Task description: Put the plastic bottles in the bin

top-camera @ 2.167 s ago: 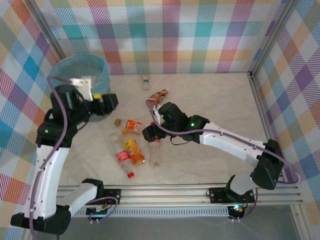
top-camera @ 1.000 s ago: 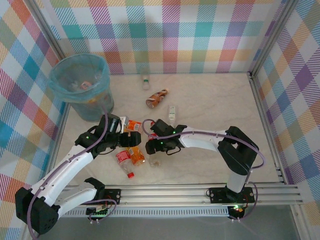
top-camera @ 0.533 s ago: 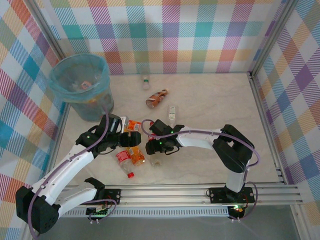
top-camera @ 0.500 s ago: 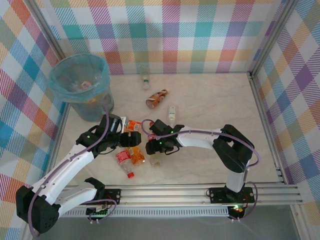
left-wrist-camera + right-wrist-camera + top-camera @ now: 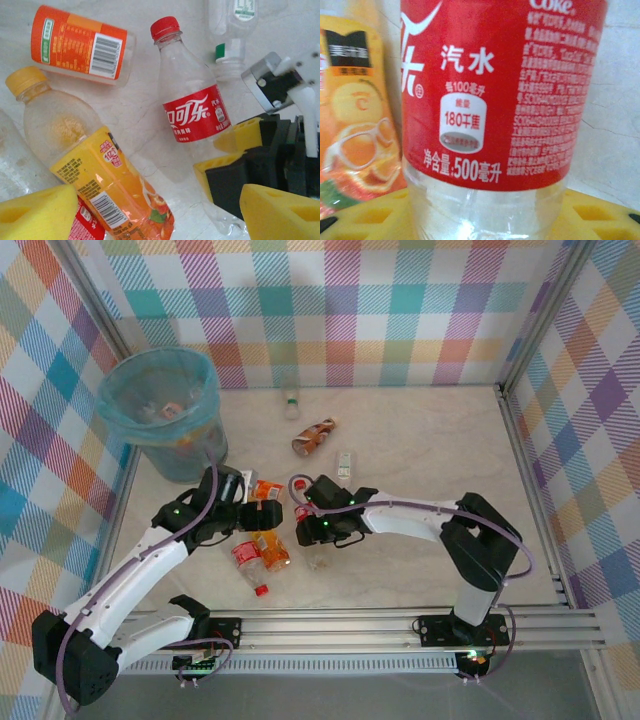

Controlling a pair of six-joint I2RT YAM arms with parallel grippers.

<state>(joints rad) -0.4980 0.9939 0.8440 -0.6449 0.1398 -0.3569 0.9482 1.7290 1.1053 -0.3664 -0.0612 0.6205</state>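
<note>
Right claw (image 5: 225, 167) is clamped on the clear lower body of the cola bottle (image 5: 194, 114), its yellow pads against either side just under the red label. In the overhead view this bottle lies at centre frame, red cap toward the back wall. Beside it the left claw (image 5: 157, 212) is spread wide with nothing in it, its foam tips at the lower corners of its own view, over the orange juice bottle (image 5: 100, 175) just left of the cola bottle. An orange-labelled bottle (image 5: 80, 42) lies at upper left of that view, and a clear bottle with a green-and-white label at the top right. The bin (image 5: 185, 458) stands at the upper left of the worktop (image 5: 430, 440), well apart from both claws. Farther back lie a brown-orange bottle (image 5: 315, 435) and a small clear bottle (image 5: 344, 462).
</note>
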